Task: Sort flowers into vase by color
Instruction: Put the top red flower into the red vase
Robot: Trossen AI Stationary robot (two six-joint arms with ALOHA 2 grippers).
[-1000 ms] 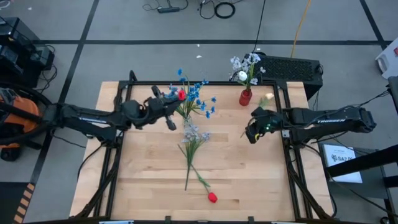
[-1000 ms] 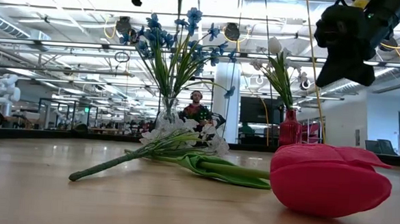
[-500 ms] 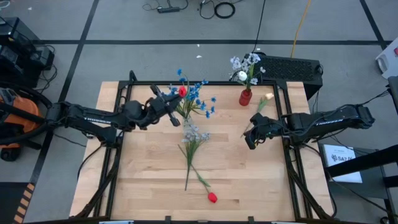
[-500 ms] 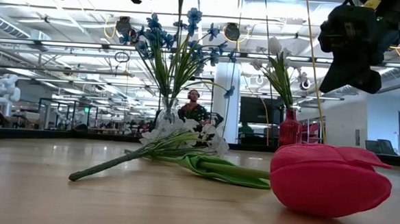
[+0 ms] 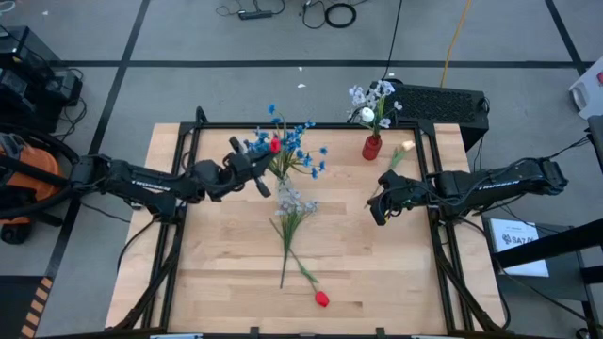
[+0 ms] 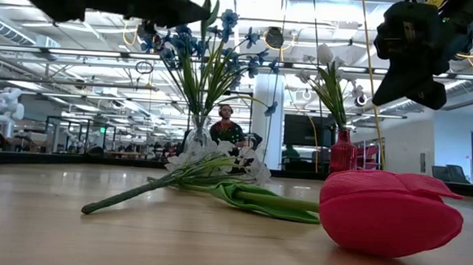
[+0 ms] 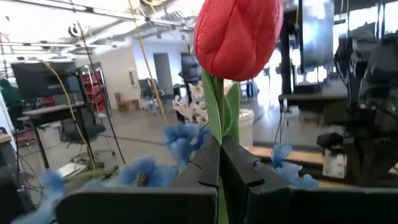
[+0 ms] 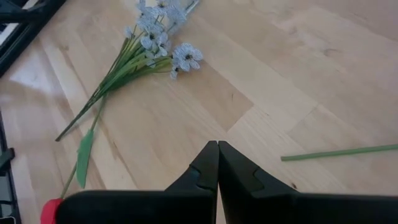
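Since the earlier frames, the left gripper (image 5: 267, 162) has been advanced toward the blue flower cluster (image 5: 300, 149) and lowered, so that its dark body now shows at the top of the low view. Its fingers (image 7: 211, 163) are closed on the green stem of a red tulip (image 7: 237, 34). The stem is held upright above the fingers, its long axis across them, the bud pointing up. Blue blooms are seen just beyond and to both sides of the fingers.

The right gripper (image 5: 378, 205) is held above the table (image 5: 377, 273), its fingers pressed together with nothing between them. Ahead of it a pale white-lilac spray (image 8: 155, 34) lies flat, blooms away from this gripper. Near its fingertips a bare green stem (image 8: 339, 152) lies across the wood. A second red tulip (image 5: 321, 298) lies flat, well apart from both grippers. A red vase (image 5: 372, 147) with white flowers stands beyond the right gripper.
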